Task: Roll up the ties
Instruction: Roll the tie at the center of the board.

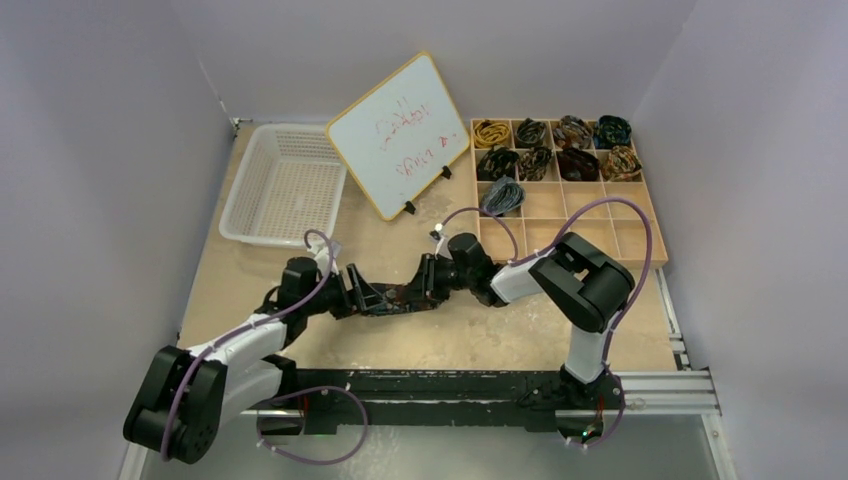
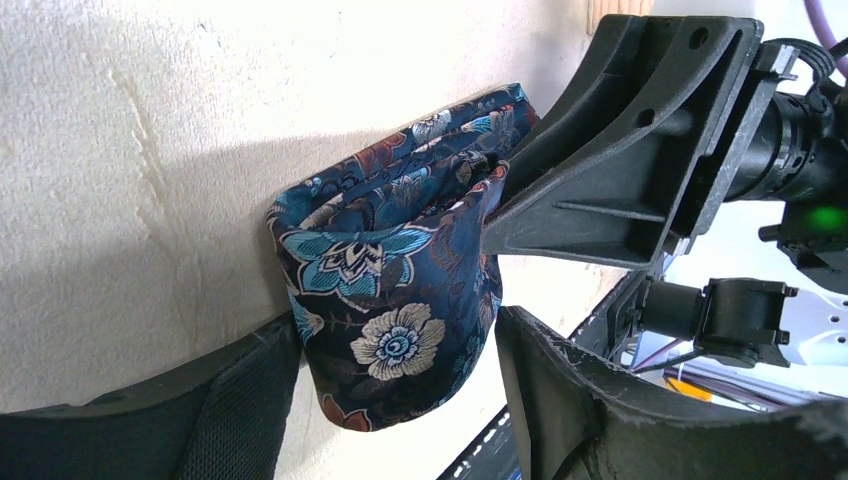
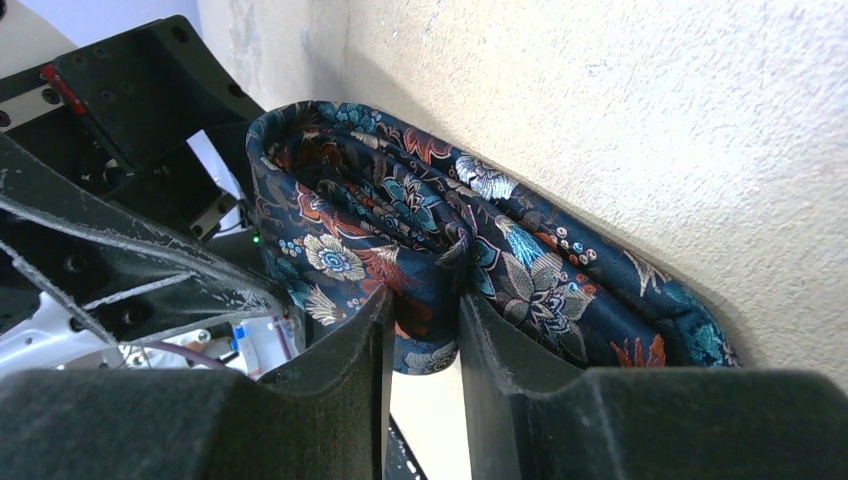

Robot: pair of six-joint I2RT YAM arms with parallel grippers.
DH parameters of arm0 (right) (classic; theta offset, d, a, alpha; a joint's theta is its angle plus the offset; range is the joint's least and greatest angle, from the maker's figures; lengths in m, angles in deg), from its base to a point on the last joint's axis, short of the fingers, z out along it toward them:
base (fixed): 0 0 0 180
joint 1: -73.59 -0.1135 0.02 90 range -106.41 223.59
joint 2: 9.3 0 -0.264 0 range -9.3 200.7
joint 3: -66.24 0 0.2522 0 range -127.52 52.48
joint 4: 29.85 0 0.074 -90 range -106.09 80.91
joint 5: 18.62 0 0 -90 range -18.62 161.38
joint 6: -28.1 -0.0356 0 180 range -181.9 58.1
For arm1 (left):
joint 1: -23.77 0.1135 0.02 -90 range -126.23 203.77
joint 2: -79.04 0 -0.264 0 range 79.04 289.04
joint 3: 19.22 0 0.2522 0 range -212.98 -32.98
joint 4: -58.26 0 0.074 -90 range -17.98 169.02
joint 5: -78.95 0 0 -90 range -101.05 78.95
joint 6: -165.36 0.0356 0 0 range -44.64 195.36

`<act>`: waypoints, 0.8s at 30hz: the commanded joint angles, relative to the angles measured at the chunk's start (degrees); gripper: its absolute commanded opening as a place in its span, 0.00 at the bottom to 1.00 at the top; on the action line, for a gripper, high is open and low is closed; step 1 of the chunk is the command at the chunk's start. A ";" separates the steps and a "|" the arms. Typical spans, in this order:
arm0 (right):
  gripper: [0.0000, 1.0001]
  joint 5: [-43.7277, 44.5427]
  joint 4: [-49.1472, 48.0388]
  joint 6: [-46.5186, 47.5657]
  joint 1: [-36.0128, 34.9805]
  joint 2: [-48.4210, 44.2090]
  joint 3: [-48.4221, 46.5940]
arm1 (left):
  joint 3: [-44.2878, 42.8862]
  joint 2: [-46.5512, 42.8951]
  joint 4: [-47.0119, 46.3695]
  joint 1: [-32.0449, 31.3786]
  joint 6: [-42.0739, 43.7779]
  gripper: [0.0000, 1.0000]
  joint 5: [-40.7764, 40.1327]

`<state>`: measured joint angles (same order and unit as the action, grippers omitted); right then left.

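Note:
A navy floral tie [image 2: 390, 290], partly coiled, hangs between both grippers just above the table's middle; from above only a sliver of this tie [image 1: 402, 296] shows. My left gripper [image 2: 398, 325] stands wide, a pad at each side of the coil, not yet shut on it. My right gripper [image 3: 425, 310] faces it from the other side, shut on a fold of the tie [image 3: 400, 210]. In the top view the left gripper [image 1: 385, 298] and right gripper [image 1: 420, 285] nearly touch. Several rolled ties [image 1: 555, 148] fill compartments of the wooden box.
The wooden divided box [image 1: 655, 215] sits at the back right, a grey-blue coil [image 1: 503, 195] in its third row. A white basket [image 1: 285, 185] stands at the back left. A small whiteboard [image 1: 400, 135] leans between them. A black rail [image 1: 450, 385] runs along the near edge.

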<state>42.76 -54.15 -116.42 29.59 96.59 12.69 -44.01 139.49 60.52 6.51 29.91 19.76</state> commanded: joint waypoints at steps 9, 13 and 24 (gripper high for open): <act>0.31 -2.91 -5.34 -4.65 0.18 3.04 4.80 | 3.78 1.95 -10.58 0.38 -1.39 0.64 3.34; 0.32 -2.57 -4.42 -4.26 0.18 3.16 4.88 | 3.69 5.82 -14.70 0.39 -1.83 0.65 4.34; 0.34 -2.65 -3.59 -4.17 0.22 1.65 3.90 | 3.45 7.58 -14.72 0.38 -1.58 0.45 4.59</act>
<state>40.33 -62.30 -121.82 30.13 98.25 16.25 -40.62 147.16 46.18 6.64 27.96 23.98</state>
